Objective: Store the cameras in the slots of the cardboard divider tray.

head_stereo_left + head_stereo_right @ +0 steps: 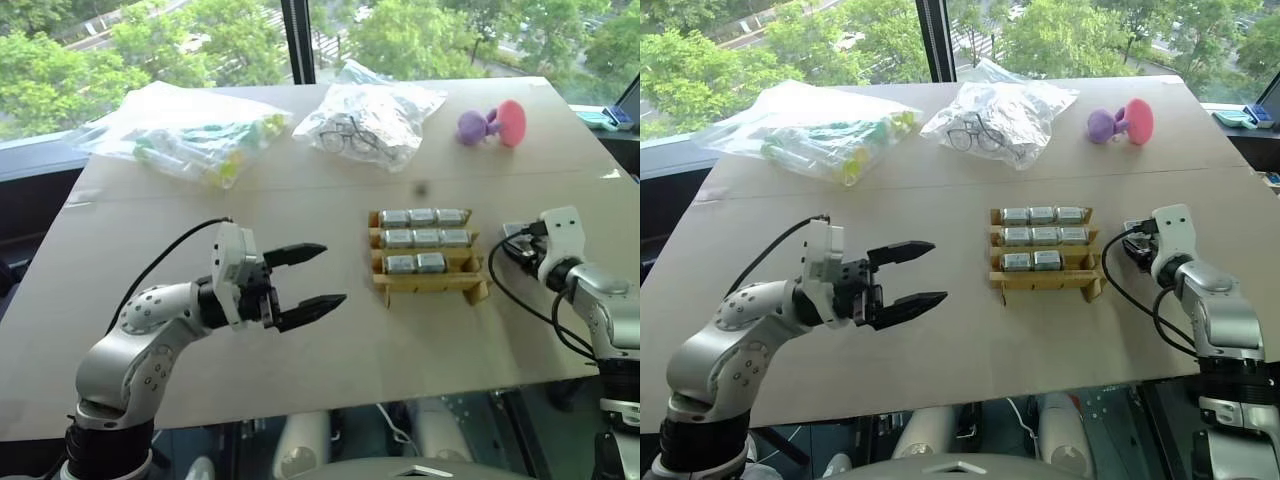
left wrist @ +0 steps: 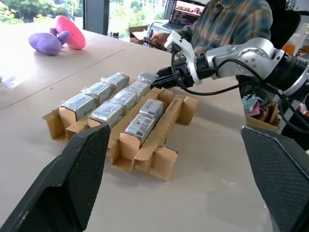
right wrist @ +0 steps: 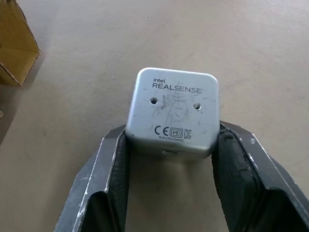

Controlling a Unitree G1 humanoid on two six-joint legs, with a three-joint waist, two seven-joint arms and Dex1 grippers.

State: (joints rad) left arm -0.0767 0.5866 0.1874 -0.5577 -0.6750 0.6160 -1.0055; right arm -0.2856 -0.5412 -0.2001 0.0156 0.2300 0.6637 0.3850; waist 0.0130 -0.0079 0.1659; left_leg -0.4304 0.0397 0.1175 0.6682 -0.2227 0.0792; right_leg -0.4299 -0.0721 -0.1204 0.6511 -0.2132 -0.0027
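In the head views the right pincer (image 1: 512, 240), at three o'clock of the cardboard divider tray (image 1: 428, 283), is masked by its own white wrist housing, so its fingers and load cannot be made out there. Print on the bagged eyeglasses (image 1: 350, 135) is too small to read. The seated person (image 2: 227, 21) is cut off by the frame's top edge.

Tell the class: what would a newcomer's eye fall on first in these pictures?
Probably the cardboard divider tray at mid-table, eight cameras slotted in, its near-right slot empty. Just right of it, the right gripper closes around one more camera on the table. Far back lies a pink and purple toy.
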